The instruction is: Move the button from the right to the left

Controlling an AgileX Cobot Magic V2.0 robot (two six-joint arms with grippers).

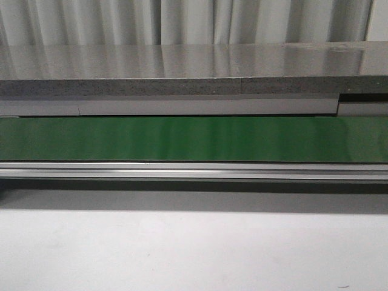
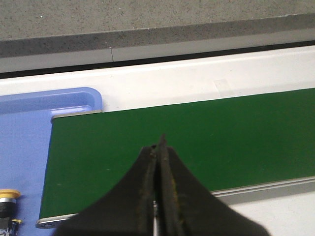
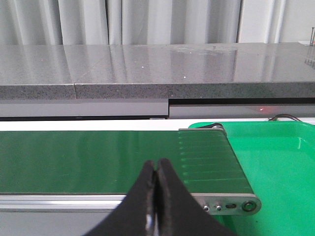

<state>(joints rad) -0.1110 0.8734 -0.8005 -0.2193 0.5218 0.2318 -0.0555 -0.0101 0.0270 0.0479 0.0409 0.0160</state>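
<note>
left tool (image 2: pixel 160 147) clenched | right tool (image 3: pixel 156 169) clenched | button (image 2: pixel 8 204) on blue tray (image 2: pixel 29 132)

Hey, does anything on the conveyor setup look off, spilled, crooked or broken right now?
Nothing stands out. The green belt runs straight and bare. A button sits in the blue tray at the belt's end, cut off by the frame edge. The green tray shows nothing spilled. The left hand and right hand are shut, holding nothing.
</note>
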